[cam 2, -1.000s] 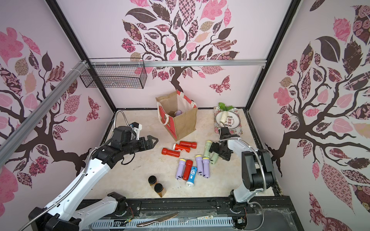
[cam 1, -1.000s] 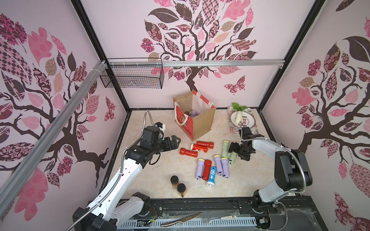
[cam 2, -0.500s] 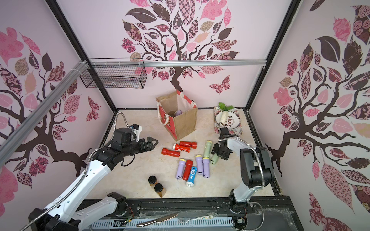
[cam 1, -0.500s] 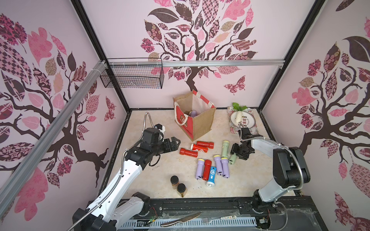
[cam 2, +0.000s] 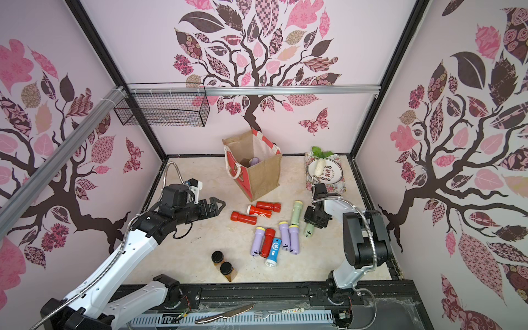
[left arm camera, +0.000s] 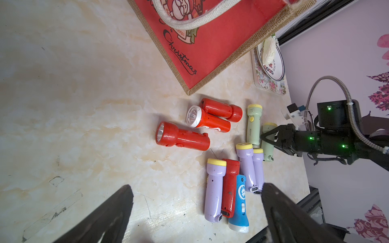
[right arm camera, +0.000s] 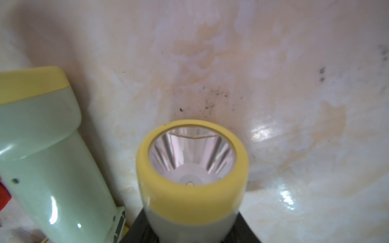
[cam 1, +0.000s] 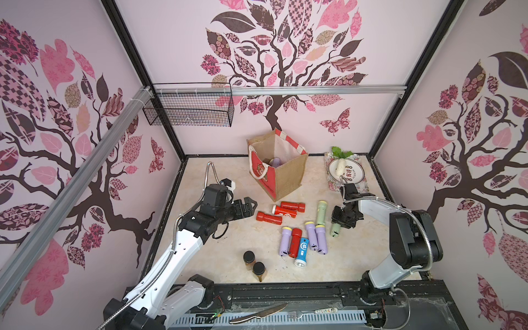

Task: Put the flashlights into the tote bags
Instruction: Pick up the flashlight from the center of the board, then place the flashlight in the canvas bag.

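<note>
Right hand (cam 1: 339, 220) is noted clamped on a pale green flashlight (cam 1: 335, 229), right of centre. Left hand (cam 1: 251, 205) is held wide open, empty, left of the red flashlights (cam 1: 268, 217). Tote bag (cam 1: 285, 180) is stood upper centre on the desk (cam 1: 217, 257).

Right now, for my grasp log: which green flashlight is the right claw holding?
The green flashlight nearest the right arm, its head end in the right claw; the other green flashlight lies free.
</note>
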